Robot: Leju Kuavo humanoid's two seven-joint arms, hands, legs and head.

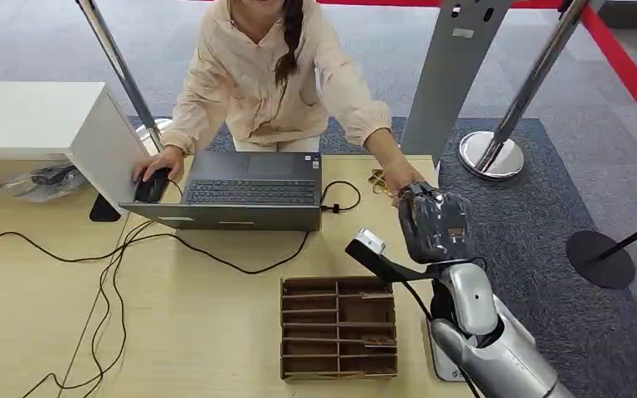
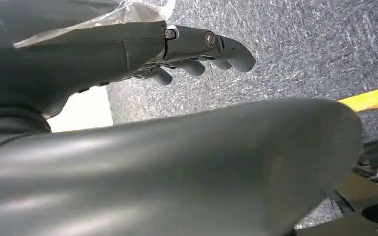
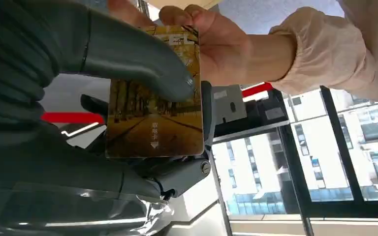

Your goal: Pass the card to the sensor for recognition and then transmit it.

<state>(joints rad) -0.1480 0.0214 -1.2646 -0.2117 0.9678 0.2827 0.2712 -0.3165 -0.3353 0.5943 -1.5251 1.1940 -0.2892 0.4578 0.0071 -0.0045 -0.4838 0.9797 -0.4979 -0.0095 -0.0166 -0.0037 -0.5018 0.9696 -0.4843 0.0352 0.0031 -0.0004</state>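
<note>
The robot's grey right hand (image 3: 142, 98) pinches a golden-brown rectangular plastic card (image 3: 152, 118), raised over the table's far right corner, where a person's hand (image 3: 216, 49) grips its far end. The left hand (image 2: 197, 49) hangs empty, fingers loosely apart.

I count one person (image 1: 274, 75) at the desk, one laptop (image 1: 249, 189), one mouse (image 1: 151, 187) and two cards (image 3: 152, 105). There is one cardboard tray (image 1: 338, 327), one scanner (image 1: 379, 253), and two robot hands: the right hand (image 1: 434, 222) and the left hand (image 2: 187, 51). Beyond the desk I make out three round post bases (image 1: 488, 155), one half hidden.
</note>
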